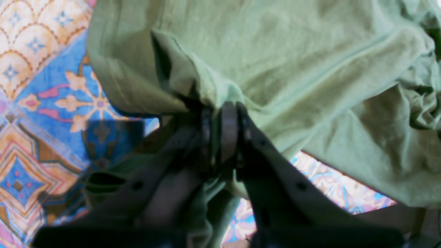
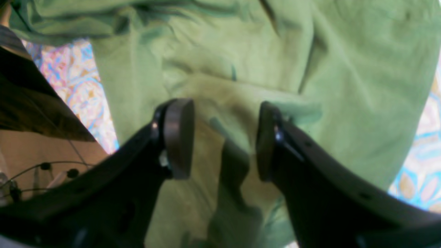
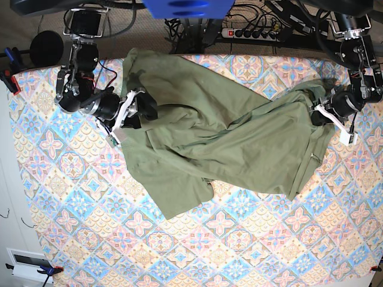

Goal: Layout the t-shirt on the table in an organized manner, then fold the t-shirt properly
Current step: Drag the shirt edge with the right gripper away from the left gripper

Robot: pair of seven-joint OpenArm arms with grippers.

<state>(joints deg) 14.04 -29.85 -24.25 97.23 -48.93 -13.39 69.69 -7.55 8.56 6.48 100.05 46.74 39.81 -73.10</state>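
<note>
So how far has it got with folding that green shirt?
Early days. The t-shirt is spread across the table but wrinkled and skewed, so even the laying-out isn't done. In hand: the left gripper is shut on a pinch of fabric at one edge, while the right gripper hangs open over the cloth, gripping nothing. Left: smoothing it flat, then all the folding.

Even daylight, soft shadows; both wrist views blurred up close.

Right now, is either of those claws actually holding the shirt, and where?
The left gripper pinches a bunched fold of the t-shirt at its edge. The right gripper is open, holding nothing.
</note>
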